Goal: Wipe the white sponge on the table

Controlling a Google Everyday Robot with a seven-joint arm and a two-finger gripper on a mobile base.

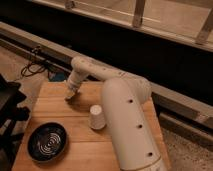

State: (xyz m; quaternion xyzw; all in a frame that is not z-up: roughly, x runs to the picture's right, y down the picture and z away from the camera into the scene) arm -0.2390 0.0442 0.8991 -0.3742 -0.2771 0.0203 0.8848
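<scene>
gripper (pixel 69 94) tip-down above the table (pixel 50 117) near its far-left corner. grip state: can't tell. white sponge not separable, probably right under the tip, so no offset to close. paper cup (pixel 96 118) sits toward the near-right.

White sponge (pixel 68 97) at pincer (pixel 71 93) tip, above light wooden table (pixel 80 147)
</scene>
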